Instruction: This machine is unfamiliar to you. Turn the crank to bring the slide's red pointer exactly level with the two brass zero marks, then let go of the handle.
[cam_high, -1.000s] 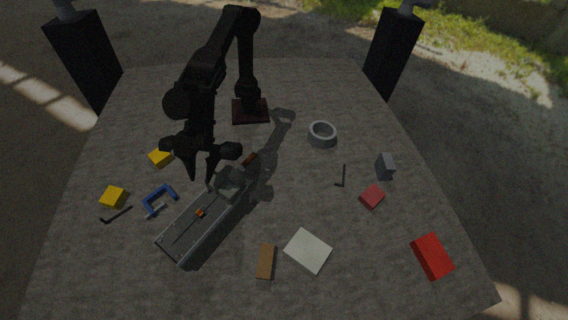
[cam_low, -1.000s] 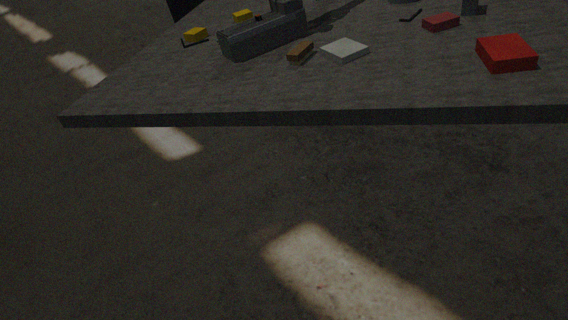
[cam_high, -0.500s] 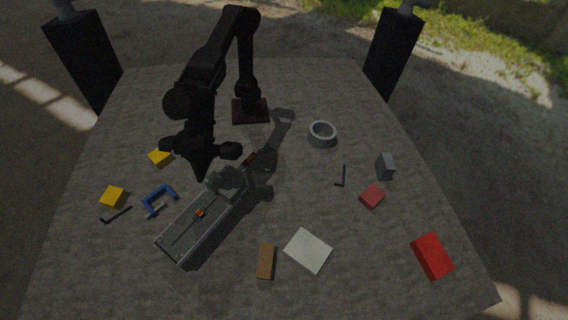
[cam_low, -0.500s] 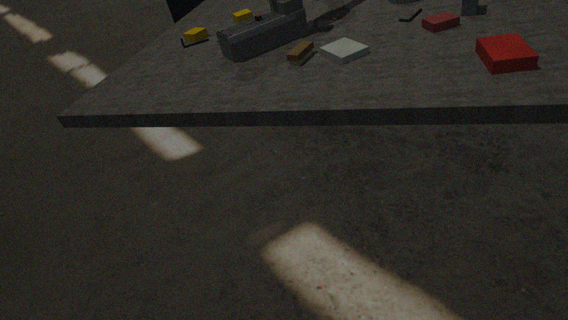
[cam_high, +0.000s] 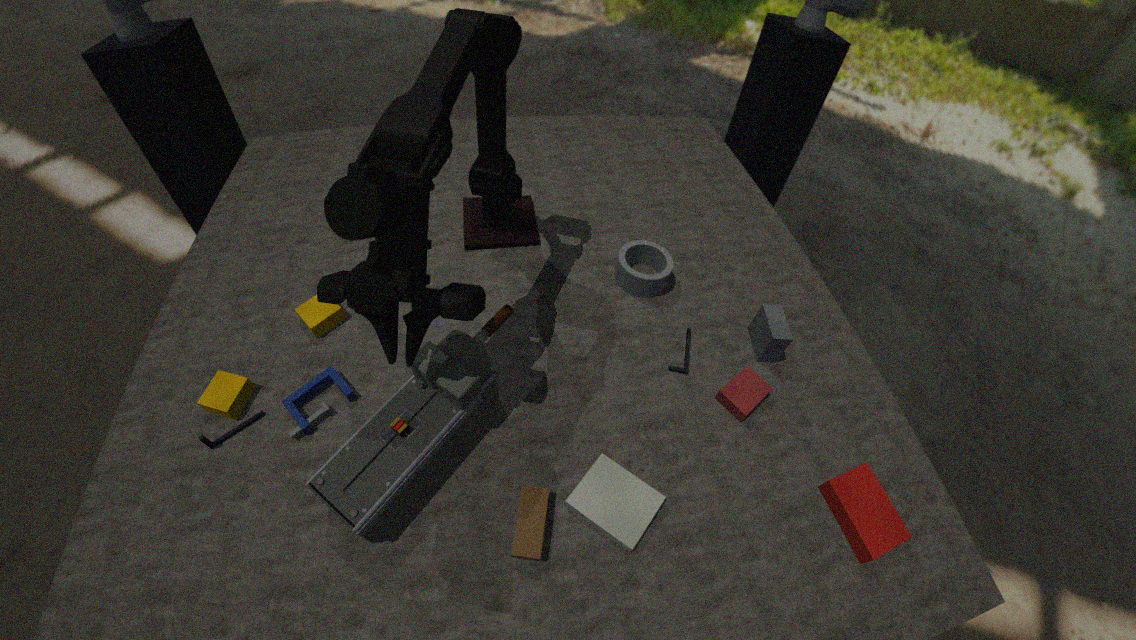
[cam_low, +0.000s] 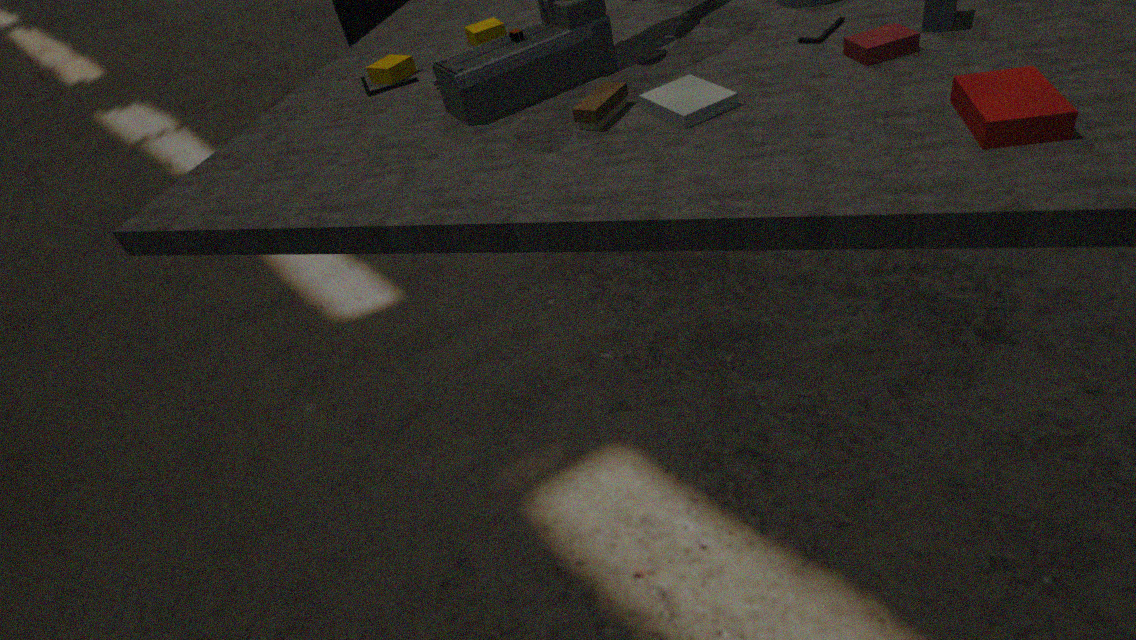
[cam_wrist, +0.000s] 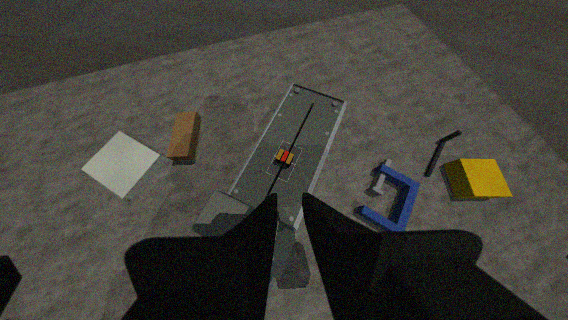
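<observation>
The machine is a long grey box with a slotted top. The red pointer sits on the slot between two small brass marks, a yellow one on each side. In the wrist view the three look roughly in line; whether exactly level is too small to tell. A grey housing stands at the machine's end by the arm, partly in shadow. An orange-brown bar, possibly the crank handle, lies beyond it. My gripper is slightly open and empty above the machine's near-arm end, away from the bar.
A blue bracket, yellow blocks and a dark hex key lie left of the machine. A brown block and white tile lie right. Farther right are a grey ring and red blocks.
</observation>
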